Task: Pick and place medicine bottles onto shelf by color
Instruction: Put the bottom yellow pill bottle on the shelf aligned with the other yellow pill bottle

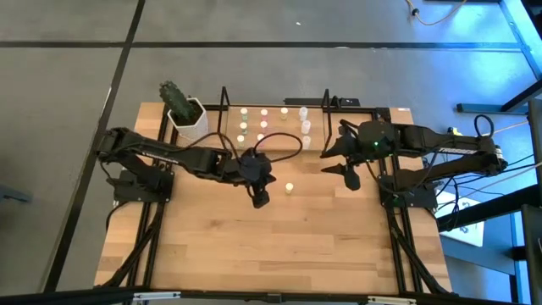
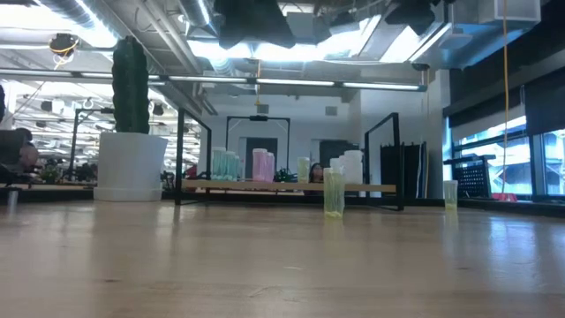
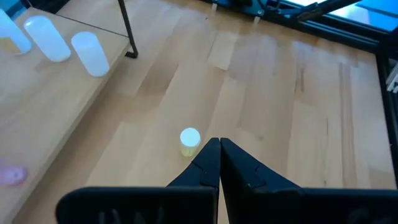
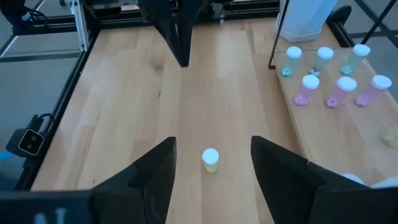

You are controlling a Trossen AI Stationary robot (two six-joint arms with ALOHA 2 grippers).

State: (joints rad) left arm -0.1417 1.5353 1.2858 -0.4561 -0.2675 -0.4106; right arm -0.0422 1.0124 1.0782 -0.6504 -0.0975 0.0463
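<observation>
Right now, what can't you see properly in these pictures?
- High view: the bottle tops on the shelf are too small to tell colours.
- Low view: both arms are cut off by the top edge.
- Right wrist view: the right gripper aims at the lone bottle; its label is too small.

Both arms are dark, nearly black, built of chunky jointed segments that taper toward the wrist. The left arm (image 1: 169, 157) has a rounded shoulder block and smooth matte casings, with a thin black cable looping loosely above its wrist. The right arm (image 1: 440, 144) looks much the same, with a small green light glowing on its wrist housing and a bundle of black cables curling beside its base. The left gripper (image 3: 219, 149) ends in two flat black fingers (image 3: 208, 163) that narrow to pointed tips. The right gripper (image 4: 211, 163) carries two broad black fingers (image 4: 155, 177) with slanted, wedge-like faces and a matte finish.
</observation>
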